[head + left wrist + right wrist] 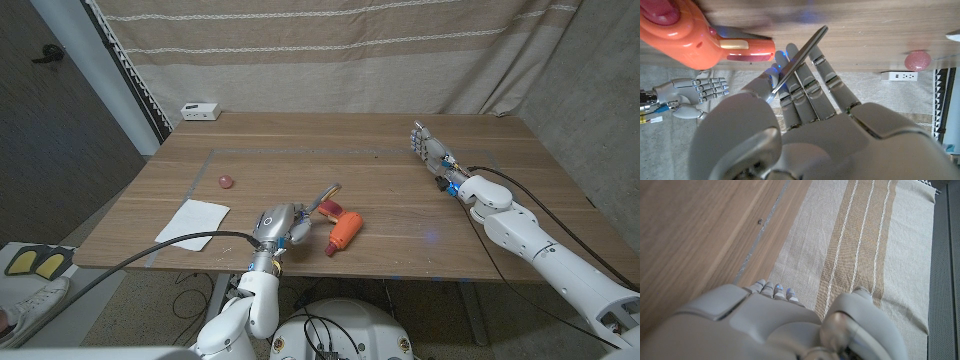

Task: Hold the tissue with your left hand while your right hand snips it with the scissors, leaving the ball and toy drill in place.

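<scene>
Early step, nothing cut yet. Left hand (278,224) at scissors (327,193) by toy drill (345,232), blade across fingers; grip unclear. Right hand (428,150) empty, fingers straight, close together. Tissue (193,222) untouched near ball (225,181). Next: scissors to right hand.

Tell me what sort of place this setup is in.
Probably an indoor lab or test room rather than a home: a bare wooden table faces a hung striped curtain, a white power strip sits at the far edge, and cables trail on the floor beneath.
</scene>
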